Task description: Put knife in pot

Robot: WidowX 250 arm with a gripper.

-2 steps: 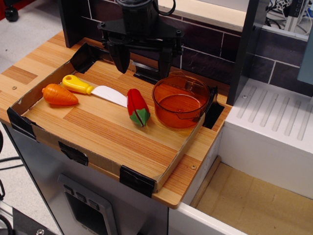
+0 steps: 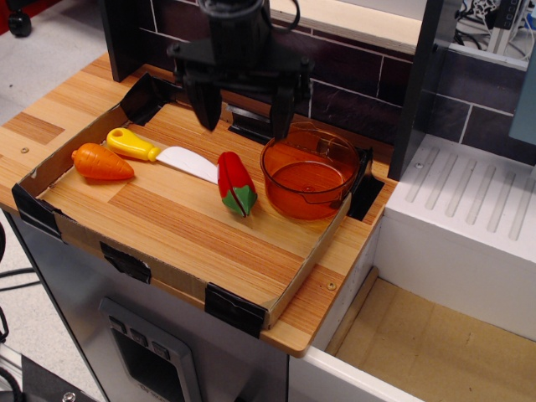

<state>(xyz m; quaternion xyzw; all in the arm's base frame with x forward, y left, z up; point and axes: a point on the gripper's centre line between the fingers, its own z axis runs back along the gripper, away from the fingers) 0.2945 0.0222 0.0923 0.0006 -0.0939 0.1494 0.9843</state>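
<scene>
The knife [image 2: 159,152] has a yellow handle and a white blade. It lies flat at the left of the wooden tray [image 2: 201,234], handle to the left. The orange translucent pot [image 2: 308,172] stands at the tray's right side and looks empty. My black gripper [image 2: 243,117] hangs open and empty above the tray's back edge, behind the knife's blade tip and left of the pot. Its two fingers [image 2: 204,105] point down, wide apart.
An orange toy carrot [image 2: 100,162] lies just in front of the knife handle. A red-and-green toy pepper [image 2: 236,183] sits between the blade tip and the pot. Low cardboard walls rim the tray. A white ridged drainboard [image 2: 469,201] lies to the right.
The gripper has stayed in place over the tray. The objects have not moved.
</scene>
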